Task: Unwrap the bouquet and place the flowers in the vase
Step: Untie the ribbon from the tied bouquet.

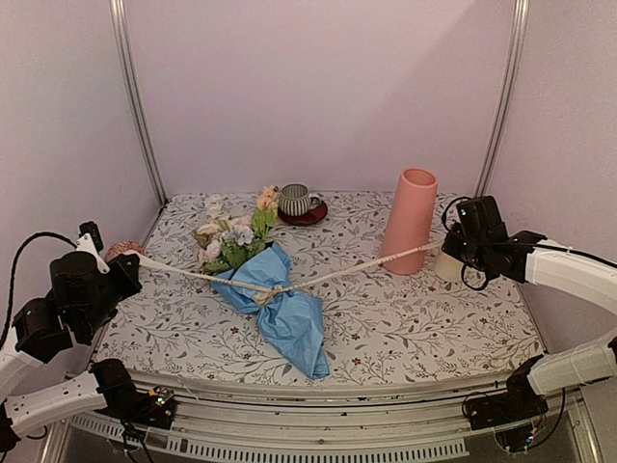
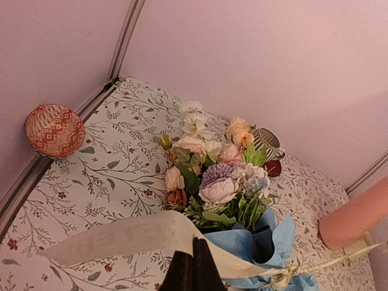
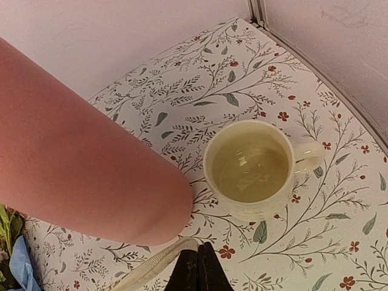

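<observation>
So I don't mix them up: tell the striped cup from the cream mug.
The striped cup has dark and light stripes; the cream mug is plain. The cup sits on a red saucer; the mug stands on the cloth. The cup is by the flowers, the mug beside the vase. Both stand upright, with handles.

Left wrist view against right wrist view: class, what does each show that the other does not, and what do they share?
Only the left wrist view: the flower heads, a red patterned bowl by the wall, and the striped cup. Only the right wrist view: the cream mug's inside and handle. Both: the pink vase, blue paper, and the cream ribbon, pinched by the shut left gripper in one, the shut right gripper in the other.
</observation>
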Controlling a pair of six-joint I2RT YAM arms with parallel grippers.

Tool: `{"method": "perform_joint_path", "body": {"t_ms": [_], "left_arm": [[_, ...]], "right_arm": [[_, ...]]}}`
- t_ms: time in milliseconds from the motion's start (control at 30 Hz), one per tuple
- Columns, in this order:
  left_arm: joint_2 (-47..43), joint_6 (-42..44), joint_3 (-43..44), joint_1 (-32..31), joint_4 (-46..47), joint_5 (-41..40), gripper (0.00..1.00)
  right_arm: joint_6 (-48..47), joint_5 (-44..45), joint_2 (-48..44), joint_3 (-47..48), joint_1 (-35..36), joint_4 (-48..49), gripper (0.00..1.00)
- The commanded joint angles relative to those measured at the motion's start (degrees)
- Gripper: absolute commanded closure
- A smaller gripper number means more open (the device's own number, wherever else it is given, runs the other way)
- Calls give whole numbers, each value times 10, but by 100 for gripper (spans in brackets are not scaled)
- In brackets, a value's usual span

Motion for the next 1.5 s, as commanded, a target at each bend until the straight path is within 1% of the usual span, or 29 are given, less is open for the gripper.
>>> {"method": "perform_joint_path", "body": {"t_ms": [0, 267, 500, 667, 1100, 1467], "left_arm": [[-4, -6, 6, 5, -13, -29, 100], [-6, 15, 34, 5, -19, -50, 100], [-5, 9, 29, 5, -21, -53, 100], [-6, 2, 27, 5, -25, -56, 100], [-7, 2, 30, 5, -29, -60, 100], [-25, -8, 33, 5, -46, -72, 100]], "right_arm": [[15, -16, -15, -17, -20, 11, 99], [25, -28, -4, -28, -29, 17, 99], [33, -27, -15, -42, -52, 17, 99], [31, -23, -35, -52, -69, 17, 99], [19, 1, -75, -60, -77, 11, 99], [54, 11, -101, -80, -80, 4, 99]]}}
